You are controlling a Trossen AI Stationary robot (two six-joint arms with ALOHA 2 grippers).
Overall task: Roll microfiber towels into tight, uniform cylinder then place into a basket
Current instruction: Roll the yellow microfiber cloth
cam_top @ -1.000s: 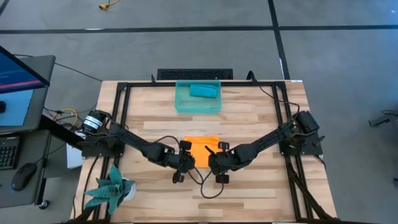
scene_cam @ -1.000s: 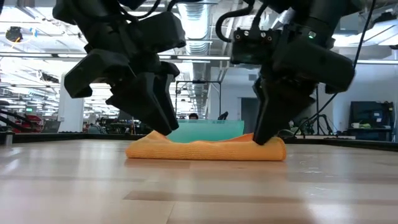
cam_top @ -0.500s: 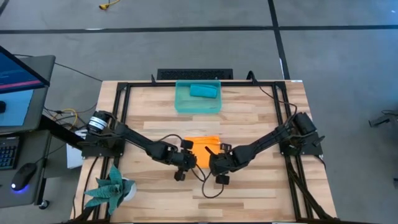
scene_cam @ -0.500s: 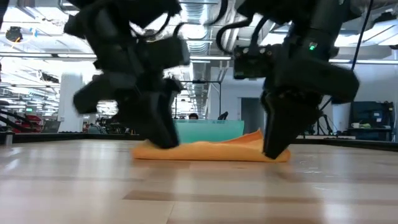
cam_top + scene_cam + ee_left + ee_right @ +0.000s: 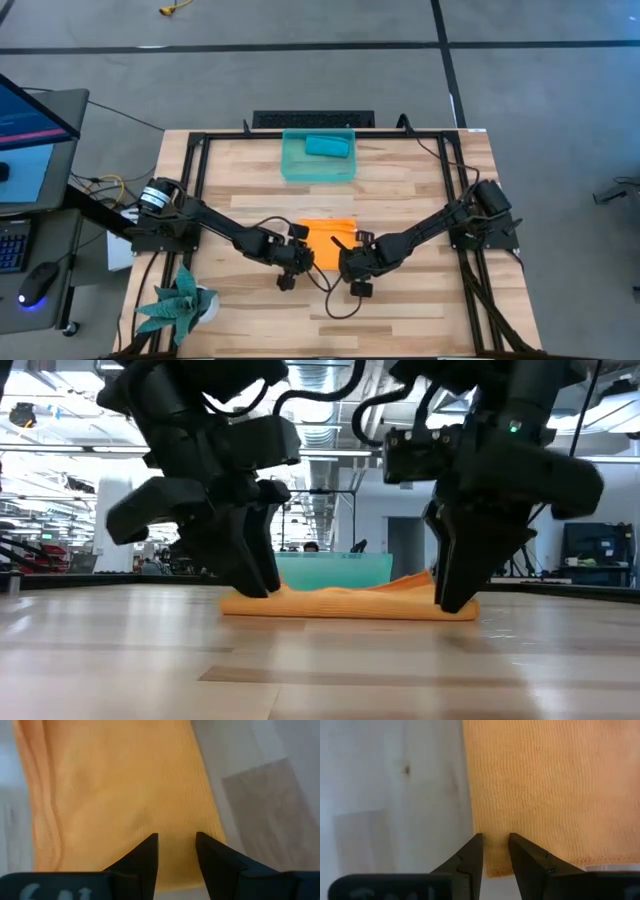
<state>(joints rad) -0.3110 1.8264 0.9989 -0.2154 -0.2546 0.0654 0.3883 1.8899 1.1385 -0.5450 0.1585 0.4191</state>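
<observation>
Both pincers—my left [image 5: 296,262] and right [image 5: 345,266]—straddle the near edge of the flat bright orange microfiber towel [image 5: 328,238] on the wooden table [image 5: 400,190], jaws part open on cloth—ready, I judge, to start a roll toward the translucent teal plastic basket [image 5: 290,160].

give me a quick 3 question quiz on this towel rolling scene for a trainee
1. True or false: the teal towel already lies in the basket.
2. Which towel are the left gripper and right gripper working on? A) teal B) orange C) none
3. Fill in: the plant stands near the table's front ____ corner, seen from above.

Key
1. True.
2. B, the orange towel; each gripper has its fingers astride its near edge.
3. Left.
</observation>
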